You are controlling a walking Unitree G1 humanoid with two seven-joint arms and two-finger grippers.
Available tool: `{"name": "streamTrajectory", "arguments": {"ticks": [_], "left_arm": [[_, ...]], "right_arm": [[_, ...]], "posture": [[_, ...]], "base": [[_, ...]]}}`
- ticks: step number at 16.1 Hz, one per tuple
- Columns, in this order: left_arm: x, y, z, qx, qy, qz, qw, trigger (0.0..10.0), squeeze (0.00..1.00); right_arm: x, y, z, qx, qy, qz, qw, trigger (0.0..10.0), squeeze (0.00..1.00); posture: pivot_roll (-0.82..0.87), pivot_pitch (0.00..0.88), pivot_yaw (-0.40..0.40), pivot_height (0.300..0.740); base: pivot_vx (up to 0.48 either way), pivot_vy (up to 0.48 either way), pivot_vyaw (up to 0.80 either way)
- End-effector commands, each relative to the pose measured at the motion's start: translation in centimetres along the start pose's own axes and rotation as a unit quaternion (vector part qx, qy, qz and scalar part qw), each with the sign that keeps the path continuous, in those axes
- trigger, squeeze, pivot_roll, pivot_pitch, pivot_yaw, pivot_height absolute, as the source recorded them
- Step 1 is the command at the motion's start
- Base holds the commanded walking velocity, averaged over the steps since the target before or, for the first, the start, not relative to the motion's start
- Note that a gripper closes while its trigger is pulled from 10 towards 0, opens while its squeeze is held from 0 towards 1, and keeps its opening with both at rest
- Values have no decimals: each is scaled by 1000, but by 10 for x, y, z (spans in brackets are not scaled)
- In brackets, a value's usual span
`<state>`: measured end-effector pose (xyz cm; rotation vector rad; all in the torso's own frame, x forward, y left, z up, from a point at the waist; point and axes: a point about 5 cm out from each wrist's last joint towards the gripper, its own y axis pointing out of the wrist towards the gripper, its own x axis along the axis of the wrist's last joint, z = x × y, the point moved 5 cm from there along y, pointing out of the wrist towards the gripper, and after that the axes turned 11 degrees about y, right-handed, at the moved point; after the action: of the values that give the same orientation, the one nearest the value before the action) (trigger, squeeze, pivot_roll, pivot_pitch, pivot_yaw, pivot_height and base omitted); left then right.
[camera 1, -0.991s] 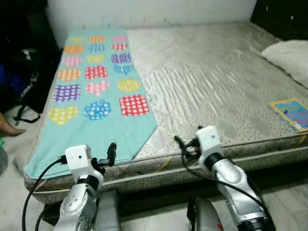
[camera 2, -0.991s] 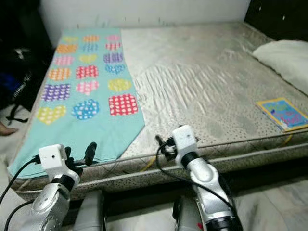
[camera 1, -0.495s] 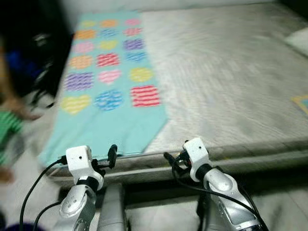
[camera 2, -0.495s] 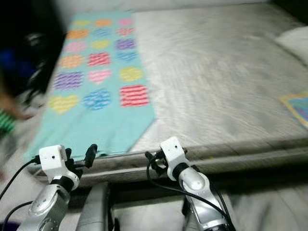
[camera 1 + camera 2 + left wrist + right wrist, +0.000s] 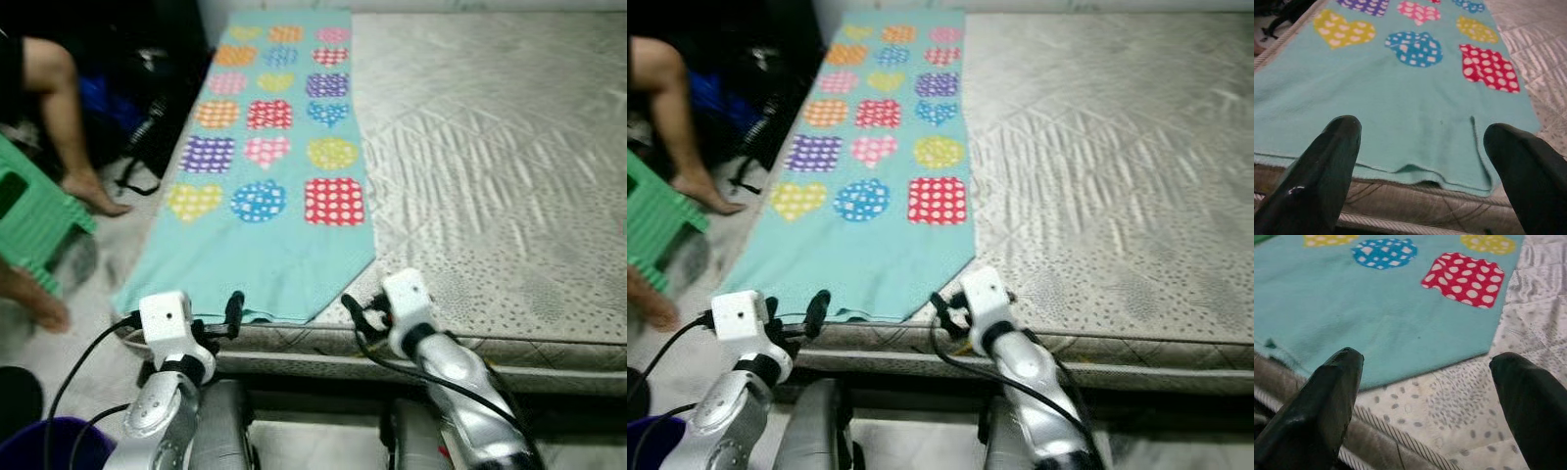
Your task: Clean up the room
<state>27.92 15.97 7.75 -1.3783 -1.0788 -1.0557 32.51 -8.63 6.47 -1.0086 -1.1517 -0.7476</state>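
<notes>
A teal blanket (image 5: pixel 274 186) with dotted hearts lies flat along the left side of the mattress (image 5: pixel 490 166), its near hem hanging just at the near edge. The left gripper (image 5: pixel 1420 147) hovers at that hem, fingers spread wide with nothing between them. The right gripper (image 5: pixel 1425 382) sits near the blanket's near right corner, also wide open and empty, over bare mattress and the corner's edge.

The step in hand looks like taking the near hem to fold the blanket. To do it well, each gripper should probably drop low, slide one finger under the hem and close on a single layer, well apart. At far left, a person's legs (image 5: pixel 59 117) and a green stool (image 5: pixel 29 225) stand close; keep swings short.
</notes>
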Motion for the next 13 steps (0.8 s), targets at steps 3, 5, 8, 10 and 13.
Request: {"name": "streamTrajectory", "arguments": {"ticks": [3, 5, 8, 10, 13], "left_arm": [[-2, -2, 4, 7, 4, 9, 1000, 10000, 0], [0, -1, 3, 1, 5, 5, 1000, 10000, 0], [1, 1, 5, 1, 4, 2, 1000, 10000, 0], [-2, 2, 5, 8, -18, 8, 1000, 10000, 0], [0, 2, 3, 3, -22, 5, 1000, 10000, 0]], "right_arm": [[-11, 7, -1, -29, 5, 28, 999, 10000, 0], [-4, 8, -2, -37, 13, 10, 999, 10000, 0], [-7, 6, -6, -43, 16, 14, 999, 10000, 0], [-10, 5, -9, -49, 19, 17, 998, 10000, 0], [-10, 5, -9, -52, 20, 17, 998, 10000, 0]], "posture": [[-20, 112, 43, 580], [-22, 109, 44, 580], [-26, 110, 47, 580], [-29, 110, 51, 580], [-30, 109, 52, 580]], "base": [[0, 0, 0], [0, 0, 0], [0, 0, 0], [0, 0, 0], [0, 427, 0]]}}
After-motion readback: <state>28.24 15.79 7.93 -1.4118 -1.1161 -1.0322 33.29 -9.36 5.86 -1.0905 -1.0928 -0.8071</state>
